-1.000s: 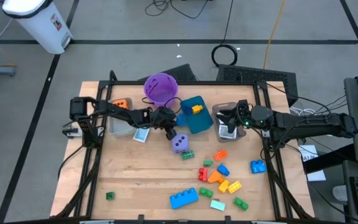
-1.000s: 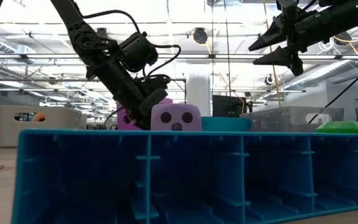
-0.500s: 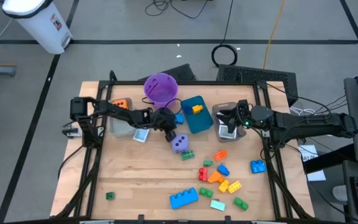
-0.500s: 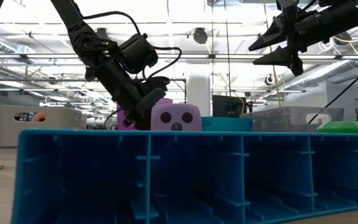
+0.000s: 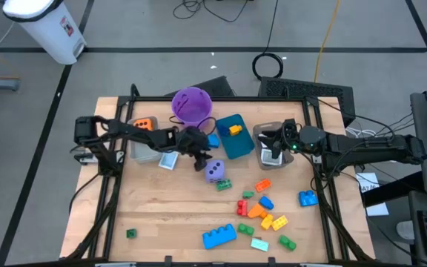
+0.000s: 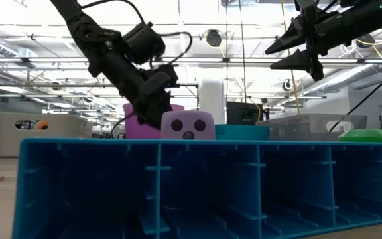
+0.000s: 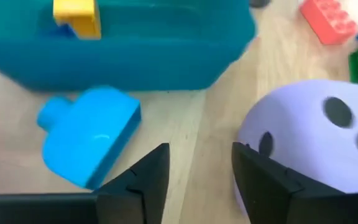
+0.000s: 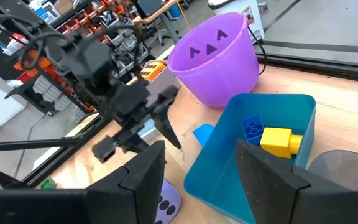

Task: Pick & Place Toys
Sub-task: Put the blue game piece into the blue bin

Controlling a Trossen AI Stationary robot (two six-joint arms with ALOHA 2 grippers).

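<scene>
Left gripper (image 5: 199, 157) sits just beside the purple die (image 5: 214, 171), on the die's side toward the purple bucket (image 5: 192, 104); fingers spread with bare wood between them in the left wrist view, pinching nothing, die (image 7: 319, 140) just off one fingertip (image 7: 263, 174). Die rests on the table (image 5: 161, 208), not in any bin. Teal bin (image 5: 233, 136) is next to the die, toward the far edge, with a yellow brick (image 5: 234, 130) and a blue brick (image 8: 252, 129) inside. One flat blue brick (image 7: 89, 140) lies on the wood touching or nearly touching the teal bin's wall, on its bucket side. Right gripper (image 5: 270, 141) hangs over the grey bin (image 5: 261, 136), on the teal bin's far side from the die, fingers apart and empty. Small green brick (image 5: 223, 184) lies just beside the die. Cluster of red, orange, yellow, blue and green bricks (image 5: 262, 208) lies well apart from the die toward the near edge, long blue brick (image 5: 219, 236) nearer still. Orange die (image 5: 144, 124) sits in the clear bin (image 5: 141, 150), on the bucket's left-arm side.
</scene>
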